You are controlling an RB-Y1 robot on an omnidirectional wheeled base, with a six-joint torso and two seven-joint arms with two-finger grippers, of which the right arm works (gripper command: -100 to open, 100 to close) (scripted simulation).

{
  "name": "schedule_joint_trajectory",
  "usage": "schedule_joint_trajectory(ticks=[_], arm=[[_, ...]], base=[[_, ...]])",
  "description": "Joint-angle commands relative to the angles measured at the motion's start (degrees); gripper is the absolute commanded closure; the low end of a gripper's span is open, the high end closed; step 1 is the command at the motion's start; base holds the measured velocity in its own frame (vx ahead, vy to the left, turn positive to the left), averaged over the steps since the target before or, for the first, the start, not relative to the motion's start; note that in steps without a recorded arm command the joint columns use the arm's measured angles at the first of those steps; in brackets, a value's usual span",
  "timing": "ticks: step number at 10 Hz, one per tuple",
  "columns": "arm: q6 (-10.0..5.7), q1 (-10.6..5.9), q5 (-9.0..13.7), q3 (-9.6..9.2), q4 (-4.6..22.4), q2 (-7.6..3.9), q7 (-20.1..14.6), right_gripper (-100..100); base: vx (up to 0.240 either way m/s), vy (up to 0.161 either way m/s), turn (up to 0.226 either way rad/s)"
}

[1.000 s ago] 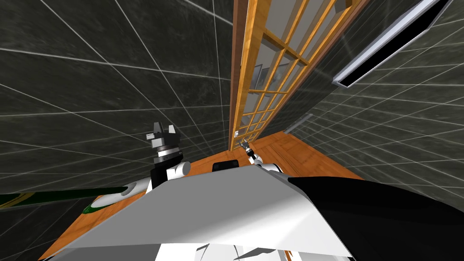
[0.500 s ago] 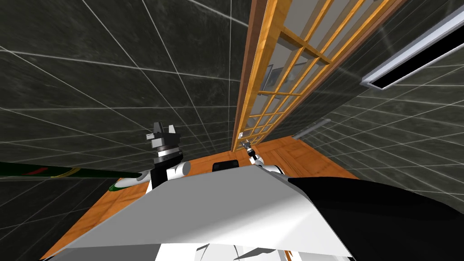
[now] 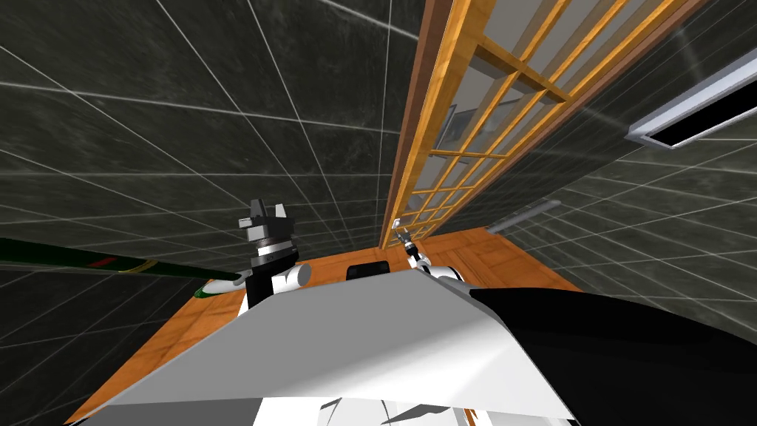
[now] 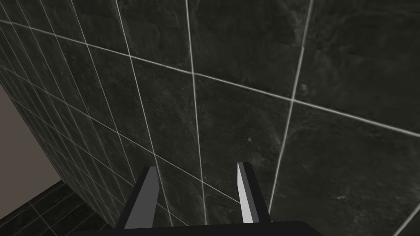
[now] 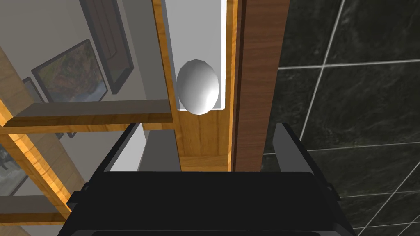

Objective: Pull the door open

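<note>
Right gripper fingers spread, grasping nothing, either side of the wooden glazed door at its edge. Round grey knob sits just beyond the tips. Left gripper is also spread, raised before the dark tiled wall.

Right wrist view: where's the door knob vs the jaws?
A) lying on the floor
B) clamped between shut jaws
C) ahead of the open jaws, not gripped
C: the grey knob sits on its white plate on the door, beyond the jaws, which stand wide apart and short of it.
</note>
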State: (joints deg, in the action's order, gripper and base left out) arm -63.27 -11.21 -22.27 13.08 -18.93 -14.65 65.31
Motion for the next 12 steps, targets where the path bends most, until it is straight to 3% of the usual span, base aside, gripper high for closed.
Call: schedule_joint_trajectory(ticks=[1,2,4,8,10,11,12], arm=[[1.25,1.06,-0.03,-0.04,-2.44,0.22,-0.45,-100],[1.25,1.06,-0.03,-0.04,-2.44,0.22,-0.45,-100],[1.66,1.14,1.50,1.67,-1.88,-0.13,0.36,-100],[2.12,1.23,3.22,3.58,-1.26,-0.53,1.27,-100],[2.22,1.93,3.02,3.36,-2.54,-0.32,1.13,-100],[2.22,1.93,3.02,3.36,-2.54,-0.32,1.13,100],[2.22,1.93,3.02,3.36,-2.54,-0.32,1.13,100]], base=[[0.015,0.001,-0.036],[0.001,0.004,-0.013],[0.053,0.000,0.280],[0.064,-0.014,0.136],[0.062,-0.016,0.049],[-0.005,0.001,-0.001],[-0.013,-0.003,-0.014]])
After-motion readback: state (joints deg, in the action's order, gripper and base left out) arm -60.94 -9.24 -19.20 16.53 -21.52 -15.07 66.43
